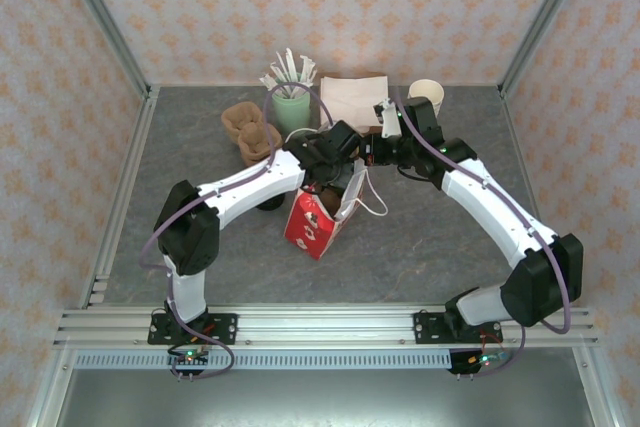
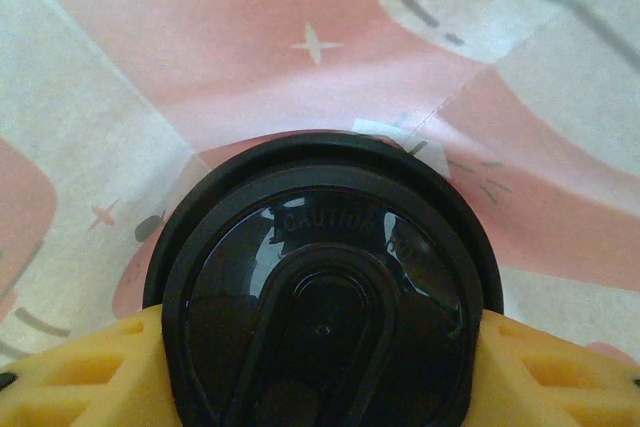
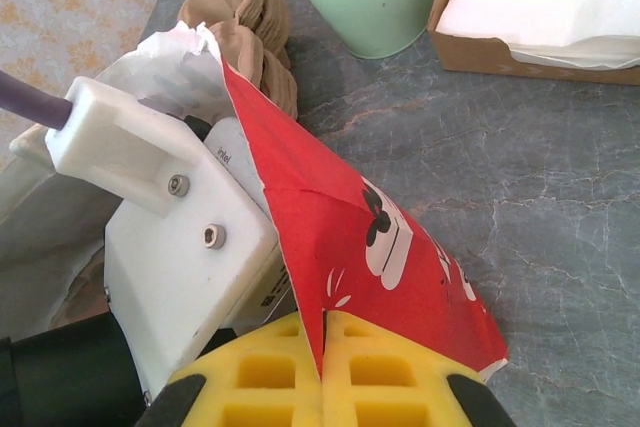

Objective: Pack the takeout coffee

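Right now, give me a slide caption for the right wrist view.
Right gripper pinches the rim of the red-and-white paper bag, the left arm's wrist inside it.

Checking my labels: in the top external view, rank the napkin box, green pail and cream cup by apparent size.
Napkin box
Green pail
Cream cup, only slightly smaller
All stand about equally far back, so nearness hardly matters.
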